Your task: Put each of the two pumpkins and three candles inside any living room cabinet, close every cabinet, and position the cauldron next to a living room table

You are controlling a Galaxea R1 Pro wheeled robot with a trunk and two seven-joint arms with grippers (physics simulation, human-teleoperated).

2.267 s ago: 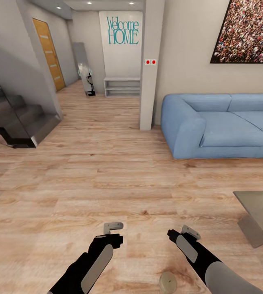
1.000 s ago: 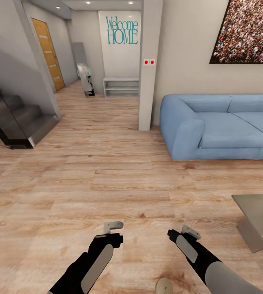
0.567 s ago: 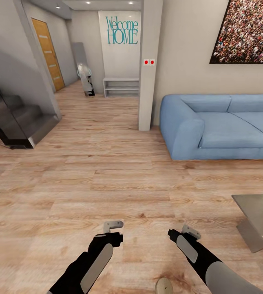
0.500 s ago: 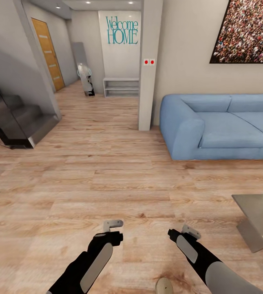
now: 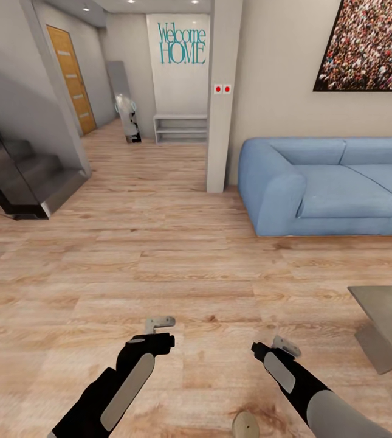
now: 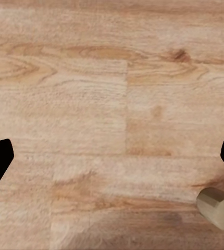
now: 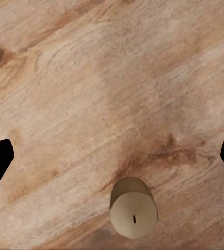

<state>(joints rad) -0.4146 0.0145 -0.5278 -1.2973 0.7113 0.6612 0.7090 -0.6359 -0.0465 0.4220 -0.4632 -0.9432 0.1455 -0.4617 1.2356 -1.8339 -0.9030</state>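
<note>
One candle (image 5: 245, 424), a short tan cylinder with a dark wick, stands upright on the plank floor by the bottom edge of the head view. It sits just below and inboard of my right gripper (image 5: 285, 345). The right wrist view looks straight down on the candle (image 7: 133, 208), and the right gripper (image 7: 112, 156) is open and empty above it. My left gripper (image 5: 159, 323) hovers over bare floor to the candle's left, open too (image 6: 112, 159). The candle (image 6: 219, 209) is at the edge of the left wrist view. The pumpkins, cabinet and cauldron are out of view.
A glass-topped table (image 5: 387, 310) juts in at the right. A blue sofa (image 5: 335, 188) stands against the far wall under a large picture. A pillar (image 5: 223, 97) rises left of it. Dark stairs (image 5: 19, 176) are at the left, with a hallway behind.
My left arm has swung a little left and forward over the floor. The right arm and the candle have stayed put. The view has shifted very slightly.
</note>
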